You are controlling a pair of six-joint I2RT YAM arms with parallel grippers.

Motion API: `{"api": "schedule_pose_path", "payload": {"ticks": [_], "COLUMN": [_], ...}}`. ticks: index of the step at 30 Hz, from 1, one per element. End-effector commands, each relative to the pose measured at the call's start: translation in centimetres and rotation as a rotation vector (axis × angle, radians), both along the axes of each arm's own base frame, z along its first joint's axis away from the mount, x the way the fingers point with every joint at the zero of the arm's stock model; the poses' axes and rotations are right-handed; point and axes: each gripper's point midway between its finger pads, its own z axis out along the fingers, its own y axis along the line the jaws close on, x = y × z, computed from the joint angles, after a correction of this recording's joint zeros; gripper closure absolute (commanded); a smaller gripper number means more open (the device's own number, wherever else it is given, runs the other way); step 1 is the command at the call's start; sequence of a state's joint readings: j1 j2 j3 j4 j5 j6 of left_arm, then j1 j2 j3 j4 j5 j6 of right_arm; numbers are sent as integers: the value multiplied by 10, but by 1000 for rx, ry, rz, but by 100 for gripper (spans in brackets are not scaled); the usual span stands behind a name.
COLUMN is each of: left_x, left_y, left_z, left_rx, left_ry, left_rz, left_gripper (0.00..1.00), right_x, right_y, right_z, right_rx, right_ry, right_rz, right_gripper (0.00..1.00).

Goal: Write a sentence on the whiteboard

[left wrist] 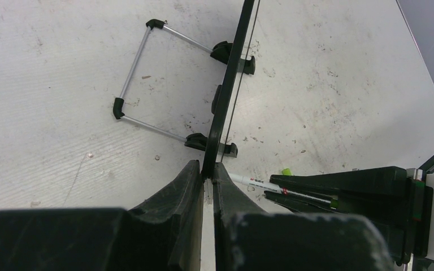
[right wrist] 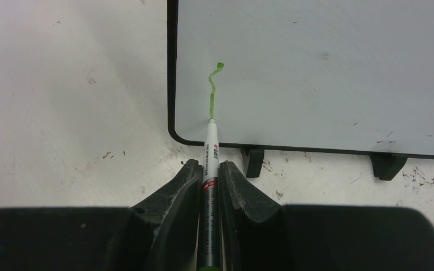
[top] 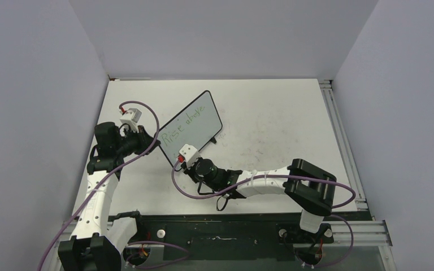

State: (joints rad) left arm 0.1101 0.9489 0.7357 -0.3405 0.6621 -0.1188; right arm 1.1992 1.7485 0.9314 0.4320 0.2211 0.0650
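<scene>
While the left gripper (left wrist: 208,171) clamps the whiteboard (top: 195,119) by its edge, the right gripper (right wrist: 209,169) pinches a marker (right wrist: 210,148) — tip touching the board at a green stroke (right wrist: 212,93).

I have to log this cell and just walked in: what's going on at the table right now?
The left gripper is shut on the edge of the whiteboard, which stands on its feet. The right gripper is shut on a marker, whose tip touches the board's face at the end of a green stroke. Seen from above, the sentence reads roughly "Rise above", so writing is underway.
</scene>
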Motion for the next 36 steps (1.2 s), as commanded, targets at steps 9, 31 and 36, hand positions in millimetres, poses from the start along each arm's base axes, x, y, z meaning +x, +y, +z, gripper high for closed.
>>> {"api": "schedule_pose_path", "payload": {"ticks": [9, 31, 36], "left_x": [5, 6, 6], "left_y": [-4, -4, -4], "left_z": [28, 28, 28], "left_rx": [-12, -12, -12], "left_ry": [-88, -86, -86], "left_rz": [-18, -18, -19], "left_gripper": [100, 100, 100], "right_x": [1, 13, 13], "right_y": [-4, 24, 24], "right_z": [72, 94, 91], "right_rx": [163, 226, 222], "right_ry": [-98, -158, -157], "right_rz": [-53, -30, -31], "right_gripper": [95, 95, 95]}}
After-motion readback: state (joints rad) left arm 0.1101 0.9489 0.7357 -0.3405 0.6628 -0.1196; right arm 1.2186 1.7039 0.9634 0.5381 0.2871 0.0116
